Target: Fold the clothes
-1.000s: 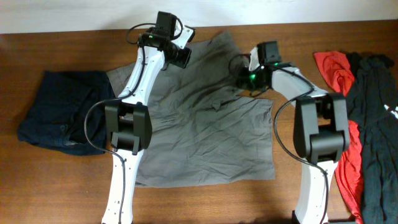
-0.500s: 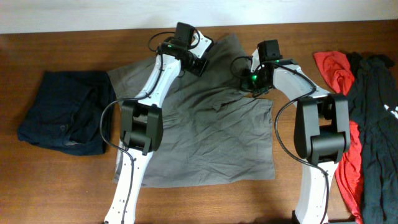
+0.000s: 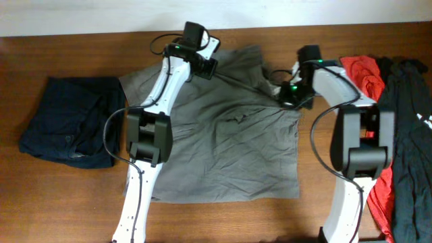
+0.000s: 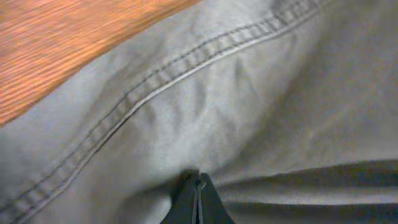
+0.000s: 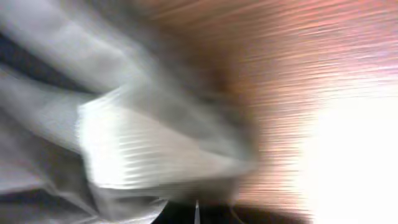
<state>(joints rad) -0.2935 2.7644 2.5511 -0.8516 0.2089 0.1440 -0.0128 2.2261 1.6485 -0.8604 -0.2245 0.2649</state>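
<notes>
I have the grey-khaki shorts (image 3: 229,148) spread flat across the middle of the surface (image 3: 67,202), with their top reaching toward the far edge. The left gripper (image 3: 206,66) is fully closed. Its wrist view shows cloth puckering into the fingertips (image 4: 198,198) just below a double-stitched seam (image 4: 155,81), so I judge it has a pinch of fabric. The right gripper (image 3: 293,99) sits at the garment's bunched far corner nearer the right edge. Its own view is too smeared to read, but it is all but closed, apparently on cloth. A taut ridge runs between the two grips, which suits stretching that edge straight before a fold. The navy garment (image 3: 67,121) by the left edge and the red (image 3: 361,74) and black (image 3: 408,135) ones by the right edge lie out of the way.
</notes>
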